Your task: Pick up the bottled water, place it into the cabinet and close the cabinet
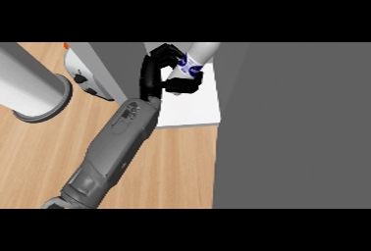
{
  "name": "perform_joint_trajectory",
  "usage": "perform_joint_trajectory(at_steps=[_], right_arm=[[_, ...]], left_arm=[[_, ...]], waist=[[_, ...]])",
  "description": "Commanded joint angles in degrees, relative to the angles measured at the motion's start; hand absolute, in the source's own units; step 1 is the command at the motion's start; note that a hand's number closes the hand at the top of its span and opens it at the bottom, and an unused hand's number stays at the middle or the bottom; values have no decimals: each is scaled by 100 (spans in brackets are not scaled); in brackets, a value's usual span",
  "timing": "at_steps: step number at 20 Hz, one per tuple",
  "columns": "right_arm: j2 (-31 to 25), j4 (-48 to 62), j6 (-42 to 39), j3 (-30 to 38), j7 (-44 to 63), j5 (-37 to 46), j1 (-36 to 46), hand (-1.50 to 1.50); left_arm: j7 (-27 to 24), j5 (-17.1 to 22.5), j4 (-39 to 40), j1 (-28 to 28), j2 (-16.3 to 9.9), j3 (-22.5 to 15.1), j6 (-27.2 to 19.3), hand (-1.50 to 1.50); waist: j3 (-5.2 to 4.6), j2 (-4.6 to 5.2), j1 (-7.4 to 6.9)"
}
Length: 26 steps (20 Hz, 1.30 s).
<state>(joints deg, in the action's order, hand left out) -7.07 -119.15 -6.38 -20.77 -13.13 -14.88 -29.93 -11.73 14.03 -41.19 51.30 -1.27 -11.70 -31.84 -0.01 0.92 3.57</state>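
The bottled water (pixel 194 61), white with a blue-patterned label round its middle, is tilting with its top leaning toward the upper right, and black fingers are wrapping its lower part, hiding the base. It is hanging over the cabinet's white shelf (pixel 196 105). The cabinet (pixel 297 127) is standing open, its grey door filling the right side beside the shelf's right edge.

White bottled water (pixel 194 61), blue label.
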Motion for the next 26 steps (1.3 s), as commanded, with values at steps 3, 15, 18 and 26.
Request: perform_joint_trajectory(at_steps=[3,15,18,26], right_arm=[[90,-260,210,-327,209,204,-154,-150],[-8,233,-88,89,-215,-69,116,-150],[-48,44,-103,-50,-163,-43,-33,-150],[-170,-76,-179,-74,-149,-68,-152,-150]], left_arm=[[-749,-152,1550,705,-244,412,285,150],[-1365,-659,3074,1201,-169,481,-660,-150],[-1308,-632,3252,1348,-502,571,-495,-150],[-1332,-550,3532,1429,-388,754,-636,-150]], waist=[[-9,48,48],[-2,73,64],[-5,94,136],[-6,89,139]])
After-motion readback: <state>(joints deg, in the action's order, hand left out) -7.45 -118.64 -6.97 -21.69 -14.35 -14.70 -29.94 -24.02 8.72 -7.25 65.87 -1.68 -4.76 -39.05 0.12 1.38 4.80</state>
